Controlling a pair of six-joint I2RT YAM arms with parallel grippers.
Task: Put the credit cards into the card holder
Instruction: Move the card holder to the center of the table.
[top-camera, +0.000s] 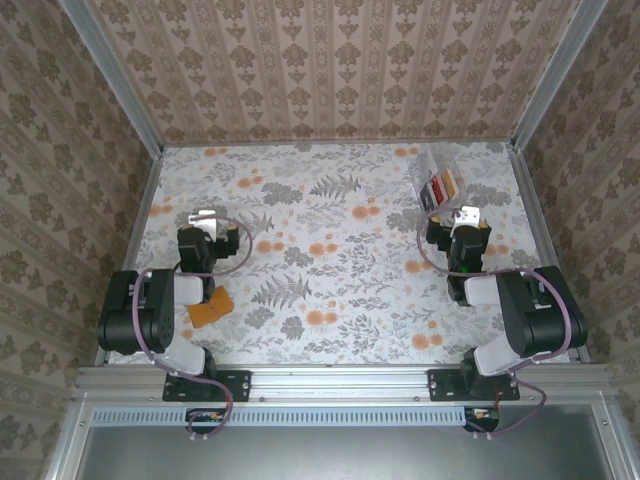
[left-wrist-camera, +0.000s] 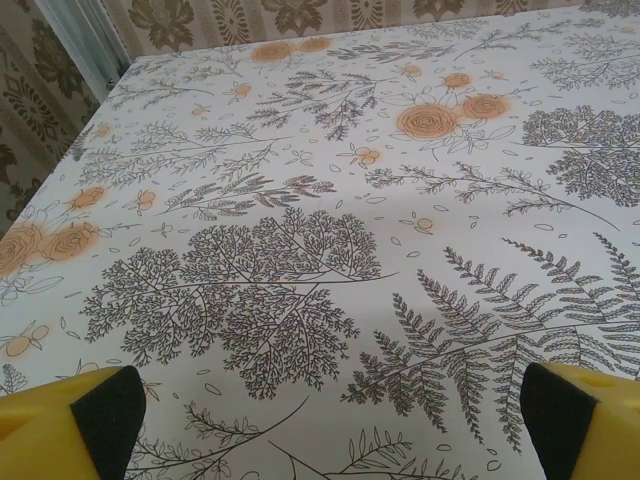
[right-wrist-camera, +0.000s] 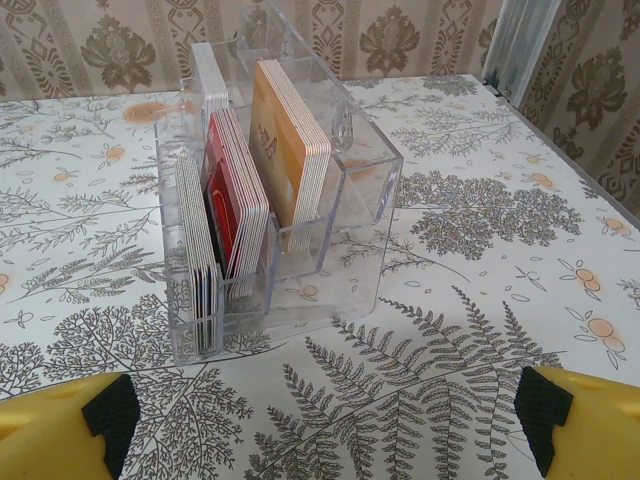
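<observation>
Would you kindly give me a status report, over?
Left end effector open, right end effector open. Credit cards upright in clear box. Card holder flat by left arm.

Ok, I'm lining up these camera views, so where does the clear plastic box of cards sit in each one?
Top external: the clear box is at the far right of the table, just beyond the right gripper.
Right wrist: the clear box is centre-left, with upright card stacks inside.
Left wrist: patterned tablecloth stretches ahead of the left gripper.
Shared landmark: the fern-and-rose tablecloth.
</observation>
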